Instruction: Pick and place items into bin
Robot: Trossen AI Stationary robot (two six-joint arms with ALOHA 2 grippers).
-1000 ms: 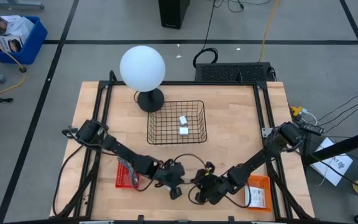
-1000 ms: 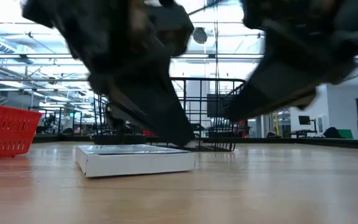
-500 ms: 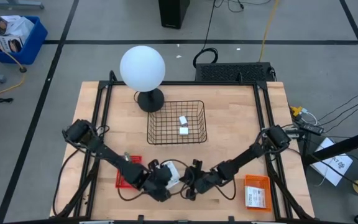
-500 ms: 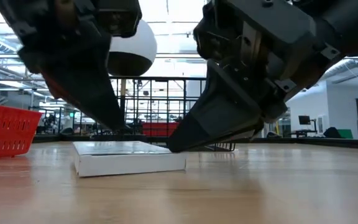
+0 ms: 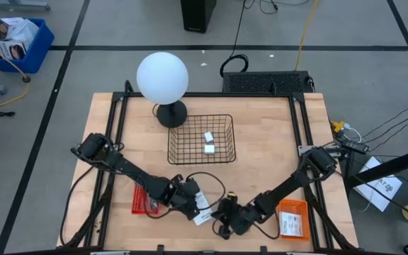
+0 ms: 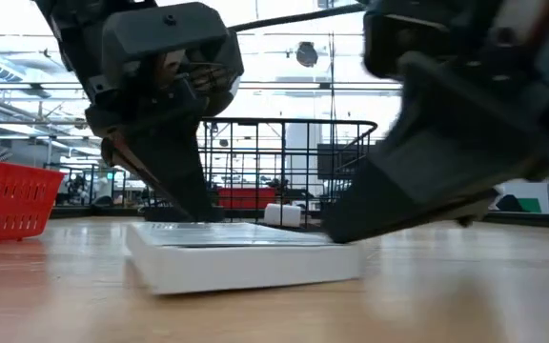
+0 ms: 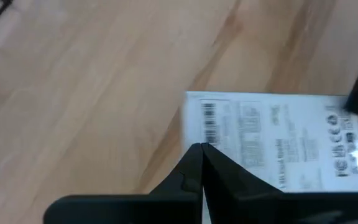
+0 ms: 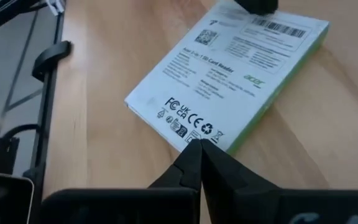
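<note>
Wooden table [image 5: 268, 142]: closed grippers flank white packet [image 8: 229, 65].

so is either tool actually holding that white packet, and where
Neither holds it. Both tools are shut: the left tool and the right tool press their tips at opposite ends of the white packet, flat on the table.

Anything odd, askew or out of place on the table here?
Nothing spilled or damaged. The white packet lies flat on the table, askew to its edges, with the shut left claw and shut right claw at opposite ends, neither gripping it.
</note>
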